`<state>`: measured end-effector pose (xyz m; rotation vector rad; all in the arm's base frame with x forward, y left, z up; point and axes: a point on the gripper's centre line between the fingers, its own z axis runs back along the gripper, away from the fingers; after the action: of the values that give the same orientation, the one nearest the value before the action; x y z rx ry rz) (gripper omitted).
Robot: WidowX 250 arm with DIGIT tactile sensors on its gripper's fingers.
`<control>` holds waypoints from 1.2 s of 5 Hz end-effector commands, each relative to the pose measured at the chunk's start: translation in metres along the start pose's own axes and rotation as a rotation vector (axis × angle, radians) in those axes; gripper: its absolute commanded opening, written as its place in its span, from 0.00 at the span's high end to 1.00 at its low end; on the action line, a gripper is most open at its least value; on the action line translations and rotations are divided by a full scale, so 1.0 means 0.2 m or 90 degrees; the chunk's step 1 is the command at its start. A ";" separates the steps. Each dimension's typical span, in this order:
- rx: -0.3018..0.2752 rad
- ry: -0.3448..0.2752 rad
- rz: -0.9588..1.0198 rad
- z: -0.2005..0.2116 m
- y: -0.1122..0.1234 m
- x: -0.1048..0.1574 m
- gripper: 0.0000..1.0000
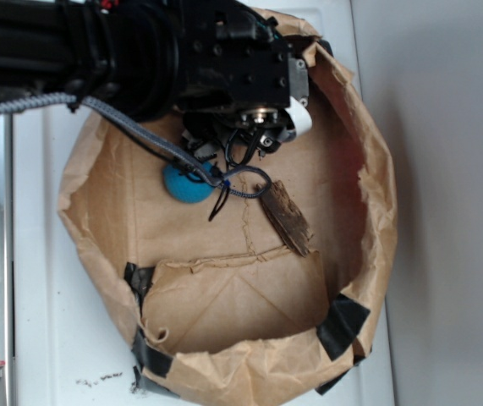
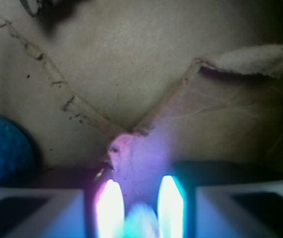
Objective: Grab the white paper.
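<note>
My gripper [image 2: 140, 187] hangs low over the floor of the brown paper bag [image 1: 224, 304], near its back wall. Its two fingers [image 2: 110, 203] glow brightly and stand close together. A pale, blurred lump, which I take for the white paper [image 2: 140, 219], is pinched between them low down. From outside, the black arm covers the gripper [image 1: 237, 144], and the paper is hidden there. The blue ball [image 1: 187, 183] lies just left of the fingers, apart from them, and shows again at the wrist view's left edge [image 2: 2, 148].
A torn flap of the bag floor [image 2: 215, 74] lies ahead of the fingers. A brown piece of wood or bark rests right of the blue ball. The bag walls [image 1: 376, 194], patched with black tape [image 1: 341, 323], ring the space. A grey cable [image 1: 148, 135] trails from the arm.
</note>
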<state>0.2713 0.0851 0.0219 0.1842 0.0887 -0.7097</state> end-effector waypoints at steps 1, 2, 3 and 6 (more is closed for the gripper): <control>0.033 -0.042 0.002 0.11 0.02 -0.01 1.00; 0.028 -0.079 -0.003 0.20 0.00 -0.04 1.00; -0.016 -0.120 -0.026 0.26 0.01 -0.12 0.00; 0.034 0.041 0.013 0.09 0.02 -0.14 0.00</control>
<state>0.2527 0.1041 0.0368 0.2318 0.1503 -0.6792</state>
